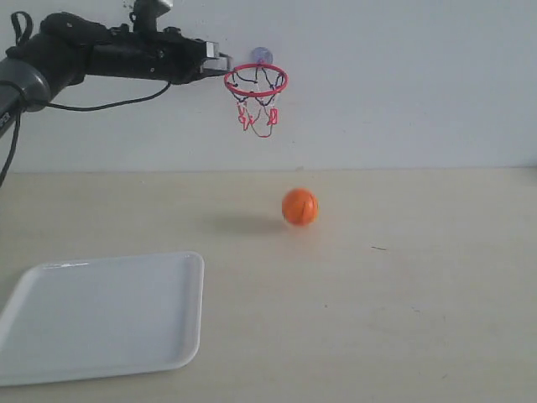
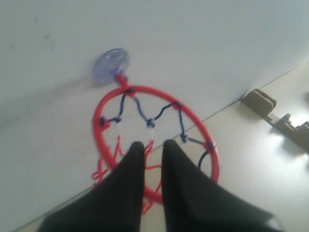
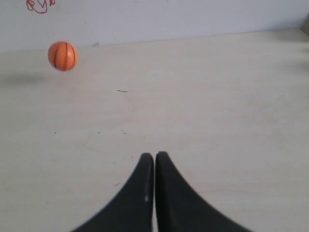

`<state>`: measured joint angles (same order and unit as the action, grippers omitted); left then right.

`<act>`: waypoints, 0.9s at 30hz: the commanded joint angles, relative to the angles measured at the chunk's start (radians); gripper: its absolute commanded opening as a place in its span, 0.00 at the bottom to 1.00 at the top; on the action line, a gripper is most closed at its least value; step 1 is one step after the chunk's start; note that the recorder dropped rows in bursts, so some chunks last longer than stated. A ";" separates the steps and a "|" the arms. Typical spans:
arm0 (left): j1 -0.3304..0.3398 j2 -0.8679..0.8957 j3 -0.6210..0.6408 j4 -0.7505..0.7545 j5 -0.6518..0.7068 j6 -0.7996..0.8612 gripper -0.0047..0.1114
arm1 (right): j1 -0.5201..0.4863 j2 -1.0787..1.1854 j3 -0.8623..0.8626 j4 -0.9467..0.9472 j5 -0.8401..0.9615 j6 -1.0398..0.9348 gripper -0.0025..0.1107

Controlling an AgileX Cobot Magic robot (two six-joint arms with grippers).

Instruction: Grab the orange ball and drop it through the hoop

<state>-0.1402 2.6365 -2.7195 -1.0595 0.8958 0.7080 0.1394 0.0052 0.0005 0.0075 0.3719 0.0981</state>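
Your matte black left arm (image 1: 109, 52) had a rounded grey joint (image 1: 29, 82) and a thin black cable (image 1: 101, 107) under it. Your left gripper (image 2: 149, 145) and right gripper (image 3: 154, 155) each had two smooth black tapered fingers.

Orange, black-seamed ball (image 1: 299, 207), red-ringed hoop (image 1: 256, 92)

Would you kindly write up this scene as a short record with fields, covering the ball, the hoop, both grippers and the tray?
orange ball: below the hoop, at table level, held by neither gripper; resting or bouncing, cannot tell
hoop: red ring with net, fixed to the wall by a suction cup
left gripper: raised at the ring's edge, fingers a narrow gap apart, empty
right gripper: low over the table, shut, empty
white tray: on the table, front left in the exterior view
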 commanded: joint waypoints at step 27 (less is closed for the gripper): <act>0.089 -0.186 -0.004 0.222 0.325 -0.383 0.08 | 0.000 -0.005 -0.001 -0.007 -0.006 -0.002 0.02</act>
<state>-0.0468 2.4871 -2.7195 -0.8676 1.2186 0.3612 0.1394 0.0052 0.0005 0.0075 0.3719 0.0981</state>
